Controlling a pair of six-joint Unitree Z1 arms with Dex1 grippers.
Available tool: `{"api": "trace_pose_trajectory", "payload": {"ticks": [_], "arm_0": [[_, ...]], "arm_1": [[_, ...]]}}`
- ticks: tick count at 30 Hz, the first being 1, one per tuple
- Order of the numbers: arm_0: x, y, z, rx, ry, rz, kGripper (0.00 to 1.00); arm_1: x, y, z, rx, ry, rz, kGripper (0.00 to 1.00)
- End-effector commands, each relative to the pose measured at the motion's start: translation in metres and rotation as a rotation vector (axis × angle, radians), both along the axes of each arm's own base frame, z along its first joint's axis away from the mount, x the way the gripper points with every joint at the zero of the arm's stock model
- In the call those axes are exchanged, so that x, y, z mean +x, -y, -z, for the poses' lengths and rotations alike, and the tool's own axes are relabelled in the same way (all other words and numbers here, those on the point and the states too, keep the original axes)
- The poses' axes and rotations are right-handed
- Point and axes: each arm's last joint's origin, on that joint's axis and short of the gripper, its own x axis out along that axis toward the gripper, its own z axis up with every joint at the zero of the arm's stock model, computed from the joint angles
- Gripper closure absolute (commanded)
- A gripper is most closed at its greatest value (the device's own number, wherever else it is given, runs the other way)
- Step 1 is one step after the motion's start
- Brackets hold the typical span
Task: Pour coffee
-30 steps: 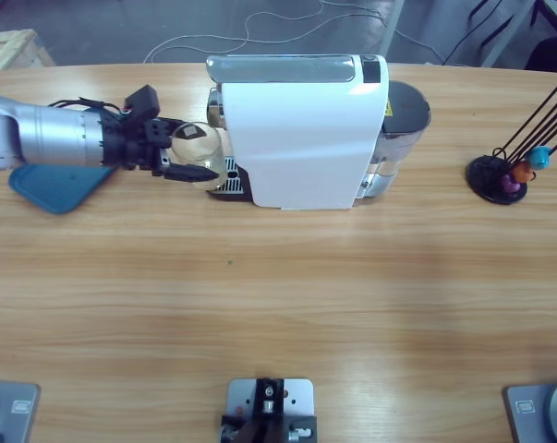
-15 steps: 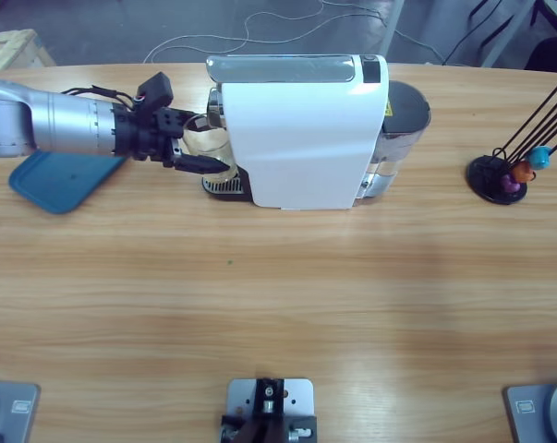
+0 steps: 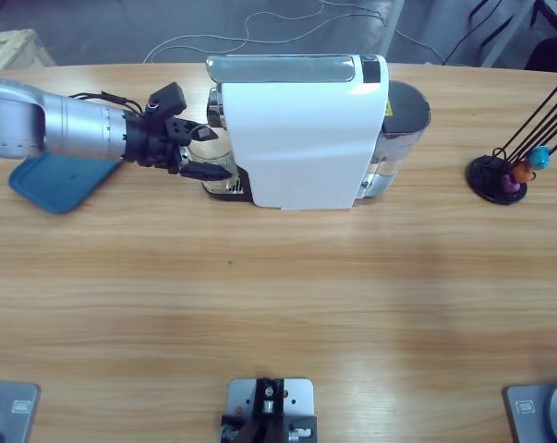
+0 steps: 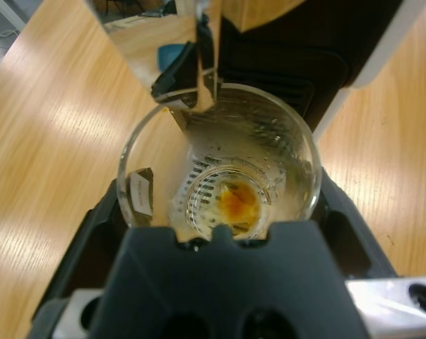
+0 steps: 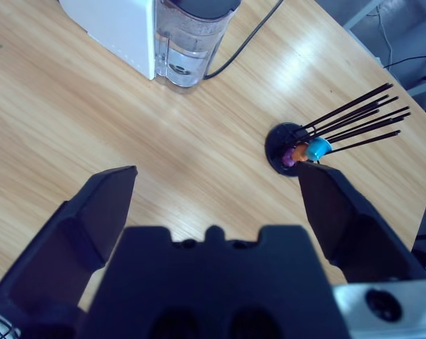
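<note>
Glass (image 4: 220, 169) sits clamped between the jaws of the left gripper (image 3: 197, 157), held upright on the drip tray under the spout (image 4: 198, 63) of the white coffee machine (image 3: 301, 129) so a brew would fall straight in; a small amber pool shows at its bottom. The right gripper (image 5: 216, 205) hangs with jaws spread wide and empty above the table (image 5: 128, 141), near the capsule stand (image 5: 297, 152), apparently kept clear.

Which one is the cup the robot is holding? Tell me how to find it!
Find the big white coffee machine on the wooden table. At its left end, over the dark drip tray, the left gripper clasps a clear glass cup. It is the only see-through cup there, with a little orange-brown liquid at its bottom.
</note>
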Motion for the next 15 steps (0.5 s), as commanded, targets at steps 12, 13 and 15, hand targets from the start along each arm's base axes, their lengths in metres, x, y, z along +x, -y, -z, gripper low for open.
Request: {"api": "trace_pose_trajectory", "payload": {"ticks": [12, 13, 15], "arm_0": [[-0.0024, 0.0173, 0.0189, 0.058, -0.077, -0.015, 0.018], [-0.0021, 0.0177, 0.0182, 0.052, -0.081, -0.016, 0.018], [-0.0010, 0.0170, 0.0184, 0.049, -0.084, -0.025, 0.018]], "arm_1": [[0.0061, -0.0117, 0.0105, -0.051, -0.009, 0.005, 0.000], [0.0062, -0.0118, 0.0105, -0.051, -0.009, 0.005, 0.000], [0.0065, -0.0126, 0.0109, -0.054, -0.010, 0.005, 0.000]]}}
